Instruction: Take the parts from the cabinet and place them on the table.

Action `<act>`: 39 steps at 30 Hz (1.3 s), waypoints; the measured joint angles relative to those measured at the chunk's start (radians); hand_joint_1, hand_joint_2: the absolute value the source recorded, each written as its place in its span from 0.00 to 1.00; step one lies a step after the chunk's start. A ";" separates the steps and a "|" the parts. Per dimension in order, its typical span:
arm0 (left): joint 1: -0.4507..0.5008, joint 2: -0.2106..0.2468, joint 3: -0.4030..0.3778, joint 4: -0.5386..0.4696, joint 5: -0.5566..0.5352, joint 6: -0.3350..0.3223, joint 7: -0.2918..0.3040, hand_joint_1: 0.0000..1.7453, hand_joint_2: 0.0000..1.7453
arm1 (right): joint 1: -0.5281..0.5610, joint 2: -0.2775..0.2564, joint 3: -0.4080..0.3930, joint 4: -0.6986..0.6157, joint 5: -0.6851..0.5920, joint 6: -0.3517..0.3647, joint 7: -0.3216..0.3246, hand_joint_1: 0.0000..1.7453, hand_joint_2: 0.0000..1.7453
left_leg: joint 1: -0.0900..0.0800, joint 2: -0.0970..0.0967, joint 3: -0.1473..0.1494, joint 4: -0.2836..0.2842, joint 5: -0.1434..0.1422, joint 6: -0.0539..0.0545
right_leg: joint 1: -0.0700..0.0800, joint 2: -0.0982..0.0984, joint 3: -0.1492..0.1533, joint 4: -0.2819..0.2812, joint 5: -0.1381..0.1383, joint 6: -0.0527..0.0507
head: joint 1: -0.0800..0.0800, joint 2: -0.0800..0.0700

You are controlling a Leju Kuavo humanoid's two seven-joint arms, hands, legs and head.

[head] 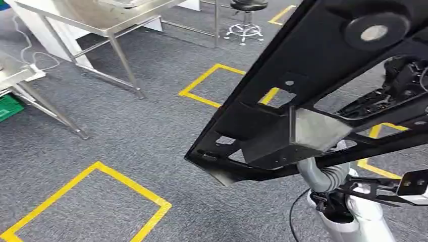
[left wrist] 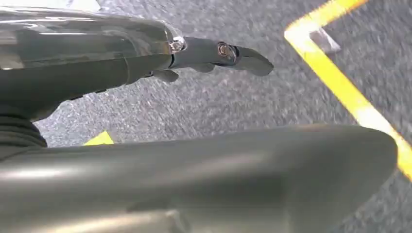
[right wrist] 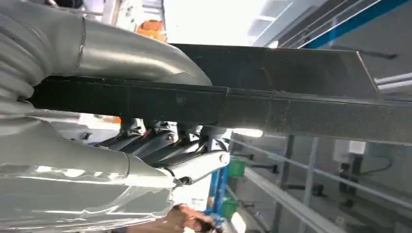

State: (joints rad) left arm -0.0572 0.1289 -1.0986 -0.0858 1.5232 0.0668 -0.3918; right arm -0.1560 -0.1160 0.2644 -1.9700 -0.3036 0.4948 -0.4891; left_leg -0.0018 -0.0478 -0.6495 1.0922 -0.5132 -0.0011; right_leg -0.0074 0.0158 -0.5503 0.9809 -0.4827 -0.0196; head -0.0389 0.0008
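above the carpet [head: 126,146], right hand [right wrist: 160,145] grips black part [head: 323,75].

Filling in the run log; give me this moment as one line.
right hand: grips black part | part: carried above carpet | left hand: holds nothing, over carpet | steel table: ahead left, part not placed

Even light is falling on the carpet [head: 126,136] in the head view. The left wrist view is blurring at most slightly. In the right wrist view, bright windows [right wrist: 214,19] are glaring at 12 o'clock.
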 joint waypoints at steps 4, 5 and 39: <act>-0.007 0.000 0.000 0.000 0.000 -0.002 0.002 0.00 1.00 | -0.001 0.000 -0.005 0.012 -0.003 0.006 0.000 1.00 1.00 | 0.019 0.037 -0.104 0.219 -0.072 -0.020 | 0.000 -0.061 0.001 0.000 -0.004 0.003 | 0.000 0.000; -0.004 0.000 0.000 0.000 0.000 -0.002 0.002 0.00 1.00 | -0.001 0.000 -0.007 0.014 -0.006 0.008 0.000 1.00 1.00 | 0.024 0.041 -0.081 0.175 -0.042 -0.024 | 0.000 -0.071 0.003 0.000 -0.006 0.006 | 0.000 0.000; 0.004 -0.035 0.006 0.000 0.000 -0.005 0.023 0.00 1.00 | 0.017 -0.010 -0.040 0.022 0.005 -0.005 0.025 1.00 1.00 | 0.012 0.129 0.054 -0.075 0.042 -0.030 | -0.001 -0.100 0.017 0.002 -0.021 0.035 | 0.000 0.000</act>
State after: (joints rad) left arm -0.0534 0.0939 -1.0929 -0.0858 1.5228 0.0622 -0.3685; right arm -0.1386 -0.1263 0.2247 -1.9482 -0.2983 0.4902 -0.4639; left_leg 0.0097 0.0812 -0.5953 1.0174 -0.4712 -0.0309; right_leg -0.0081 -0.0842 -0.5332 0.9830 -0.5039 0.0154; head -0.0393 0.0008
